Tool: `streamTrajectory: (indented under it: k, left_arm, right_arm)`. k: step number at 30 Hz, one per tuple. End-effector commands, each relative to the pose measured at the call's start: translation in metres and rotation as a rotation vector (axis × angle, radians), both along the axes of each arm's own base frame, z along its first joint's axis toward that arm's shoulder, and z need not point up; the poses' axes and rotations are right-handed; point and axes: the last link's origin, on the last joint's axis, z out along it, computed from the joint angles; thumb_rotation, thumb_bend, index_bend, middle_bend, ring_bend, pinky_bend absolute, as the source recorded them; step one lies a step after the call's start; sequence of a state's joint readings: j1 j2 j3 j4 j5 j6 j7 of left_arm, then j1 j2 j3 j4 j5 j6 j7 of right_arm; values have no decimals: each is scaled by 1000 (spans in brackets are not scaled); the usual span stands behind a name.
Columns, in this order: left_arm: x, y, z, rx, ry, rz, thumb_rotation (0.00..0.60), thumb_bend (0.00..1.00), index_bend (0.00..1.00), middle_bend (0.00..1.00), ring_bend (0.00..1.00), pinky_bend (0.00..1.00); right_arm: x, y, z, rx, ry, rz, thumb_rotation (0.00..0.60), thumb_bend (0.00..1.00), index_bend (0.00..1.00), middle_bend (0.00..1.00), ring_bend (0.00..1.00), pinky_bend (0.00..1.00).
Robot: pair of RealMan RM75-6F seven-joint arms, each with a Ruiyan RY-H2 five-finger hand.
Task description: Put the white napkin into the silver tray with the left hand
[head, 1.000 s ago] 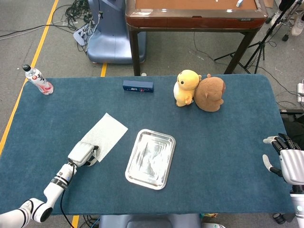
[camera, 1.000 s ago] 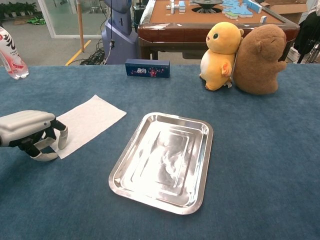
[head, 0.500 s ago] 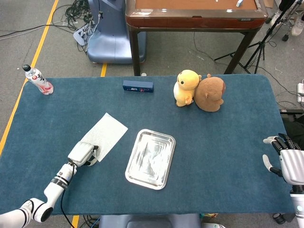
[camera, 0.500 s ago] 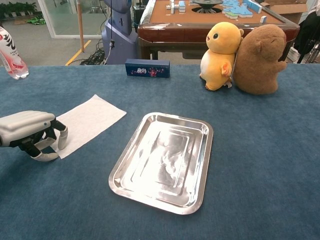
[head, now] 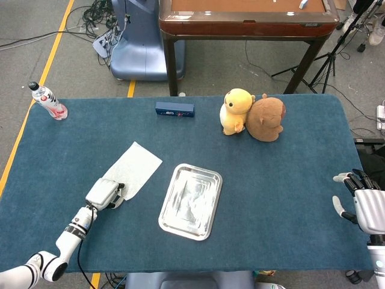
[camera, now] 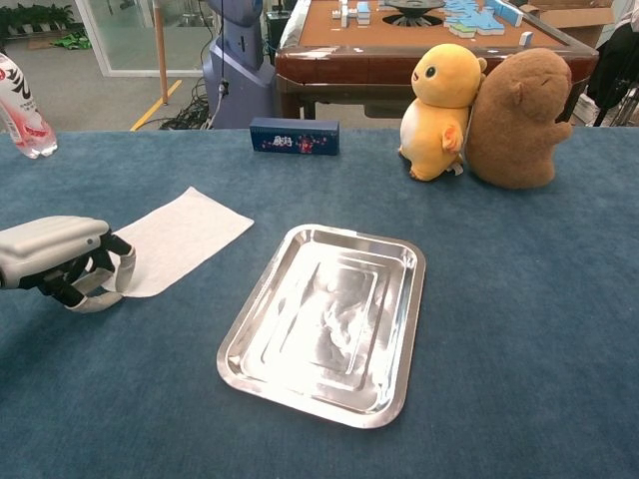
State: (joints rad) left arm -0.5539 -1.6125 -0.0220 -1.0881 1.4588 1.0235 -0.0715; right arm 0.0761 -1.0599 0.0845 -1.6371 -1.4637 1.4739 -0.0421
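1. White napkin [camera: 175, 240] lay on the blue bench [head: 283, 180] with its near corner bent up, left of the silver tray [camera: 328, 317] and apart from it, not in it.
2. Tray sat near the middle of the bench, long axis slightly tilted, nothing inside but reflections.
3. Left hand [camera: 58, 261] was low at the napkin's near-left corner, back of the hand up. Fingers [camera: 122, 265] were curled under and touching the napkin edge; whether they were actually pinching the napkin, I couldn't tell from either view.
4. Head view showed the same: left hand [head: 104, 194] at the napkin's [head: 135, 169] lower corner, its arm trailing toward the bench's near-left edge.
5. Right hand [head: 363, 203] was at the far right edge of the bench, well apart from the tray [head: 190, 200], fingers spread, holding nothing.
6. Yellow plush toy [camera: 442, 97] and brown plush toy [camera: 517, 107] stood touching each other at the back right of the bench.
7. Dark blue box [camera: 294, 136] lay at the back centre, behind the napkin and tray.
8. Plastic bottle [head: 48, 100] with a red label stood at the back left corner.
9. Wooden table [head: 246, 18] stood on the floor behind the bench.
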Motion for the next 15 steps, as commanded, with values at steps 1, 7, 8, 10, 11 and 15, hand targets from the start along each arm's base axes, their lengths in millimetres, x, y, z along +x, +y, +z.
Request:
streamTrajectory:
  k: [1,7,8,10,11,15]
  left_arm:
    - [0,0,0,1,1,0,600,572,593,866,596,628]
    - [0,0,0,2,-3,0,600,579,593,865,596,628]
    - [0,-1,0,3,-3,-1,600,579,593,865,596,628]
    - [1,-2,1,4,-9,-3,600,579,593,865,596,628]
    - [2,-2,2,6,-12,-6,600,579,594,865,596,628]
    - [7,-3,6,16,-32,-14,600,580,594,865,596,628]
  right_arm:
    - [0,0,0,0,0,0,600,393,333,313,158,296]
    - [0,0,0,-1,-1,0,600,393,332,313,158,296]
    - [0,0,0,-1,-2,0,600,393,333,313,158,296]
    - [0,0,1,-2,-3,2,600,393,333,313,158,296]
    - [0,0,1,-3,-4,2,600,393,332,313,158,296]
    - [0,0,1,-5,-4,2,600,393,332,313,158,296]
